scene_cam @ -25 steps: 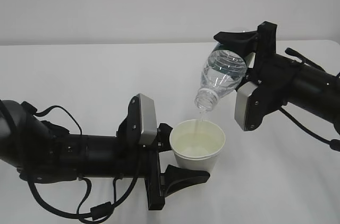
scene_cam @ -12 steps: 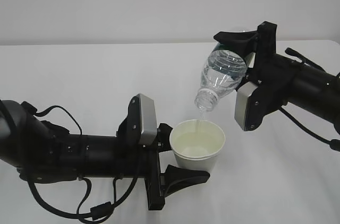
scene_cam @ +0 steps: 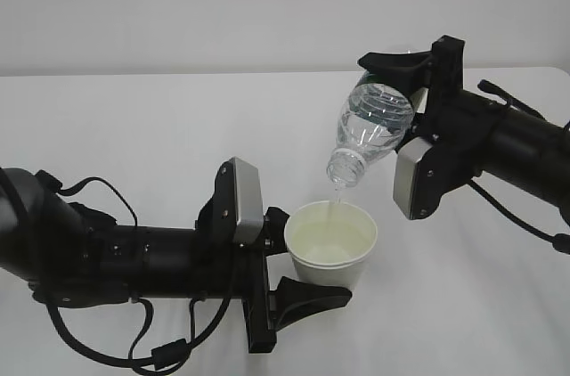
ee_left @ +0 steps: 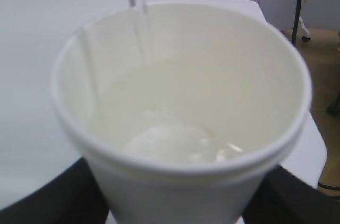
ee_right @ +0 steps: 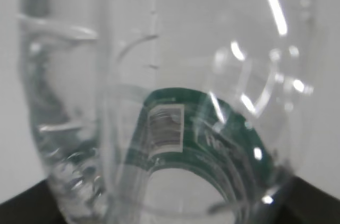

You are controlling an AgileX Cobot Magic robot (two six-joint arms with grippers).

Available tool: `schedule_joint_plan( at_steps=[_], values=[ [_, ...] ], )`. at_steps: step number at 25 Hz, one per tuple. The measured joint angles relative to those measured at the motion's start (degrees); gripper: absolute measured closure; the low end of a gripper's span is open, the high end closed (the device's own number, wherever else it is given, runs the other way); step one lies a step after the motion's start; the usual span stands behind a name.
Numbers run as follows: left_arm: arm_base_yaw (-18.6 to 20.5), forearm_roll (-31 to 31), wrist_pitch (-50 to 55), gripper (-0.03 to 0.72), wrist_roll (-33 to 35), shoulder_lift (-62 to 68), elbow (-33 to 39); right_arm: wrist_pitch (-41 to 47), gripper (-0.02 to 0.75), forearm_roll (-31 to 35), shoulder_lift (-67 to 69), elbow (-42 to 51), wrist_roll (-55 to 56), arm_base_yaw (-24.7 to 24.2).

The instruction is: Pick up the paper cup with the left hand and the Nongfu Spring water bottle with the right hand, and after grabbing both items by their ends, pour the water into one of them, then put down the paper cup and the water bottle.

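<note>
Pouring: bottle tipped over the held cup

The right hand (scene_cam: 405, 69) is clamped on the bottle (scene_cam: 368, 131), whose neck slants down and away from it. Below that neck, the left hand (scene_cam: 287, 256) grips the cup (scene_cam: 330, 248). The water (scene_cam: 333, 211) falls as a thin stream; best keep the tilt gentle and the mouth over the cup's middle.

You get bright, even, diffuse light in the exterior view; the white surface (scene_cam: 134, 126) looks washed out, with only faint soft shadows. Your left wrist view is soft, and the paper cup (ee_left: 180, 123) blurs at its near rim. Your right wrist view is badly out of focus, with white glare streaks across the Nongfu Spring water bottle (ee_right: 175, 102).
</note>
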Motion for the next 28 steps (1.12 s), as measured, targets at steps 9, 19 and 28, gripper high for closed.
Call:
schedule_joint_plan(
  at_steps=[9,19,28],
  values=[
    [0.0,0.0,0.1,0.211,0.0,0.0,0.0,-0.1,0.247,0.0,0.0,0.0,-0.2,0.0],
    [0.0,0.0,0.2,0.211,0.0,0.0,0.0,-0.1,0.247,0.0,0.0,0.0,-0.8,0.0],
    [0.0,0.0,0.2,0.211,0.0,0.0,0.0,-0.1,0.247,0.0,0.0,0.0,-0.8,0.0]
  ],
)
